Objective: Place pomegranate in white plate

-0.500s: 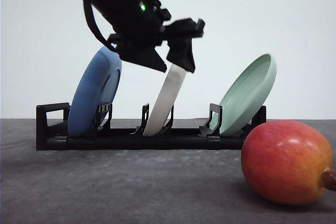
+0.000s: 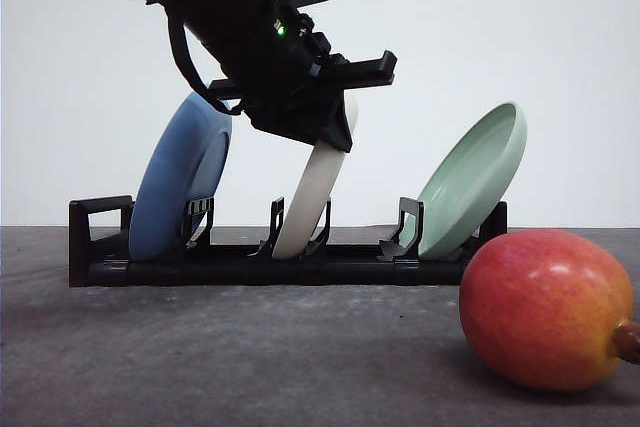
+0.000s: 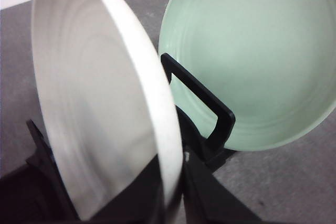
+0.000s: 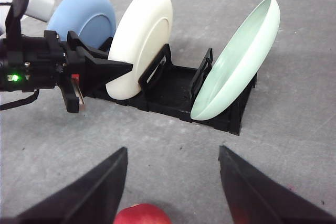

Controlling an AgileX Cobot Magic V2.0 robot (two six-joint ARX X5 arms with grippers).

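Three plates stand on edge in a black rack (image 2: 250, 269) at the back of the grey table (image 2: 250, 357): a blue plate (image 2: 180, 177) on the left, the white plate (image 2: 312, 192) in the middle slot and a pale green plate (image 2: 475, 177) on the right. The left gripper (image 2: 335, 122) is down over the top of the white plate, with its fingers (image 3: 210, 198) either side of the rim, closed on it. The pomegranate (image 2: 547, 309) lies on the table in front of the rack's right end, well apart from the white plate. The right gripper (image 4: 173, 187) hangs wide open just above the pomegranate, holding nothing
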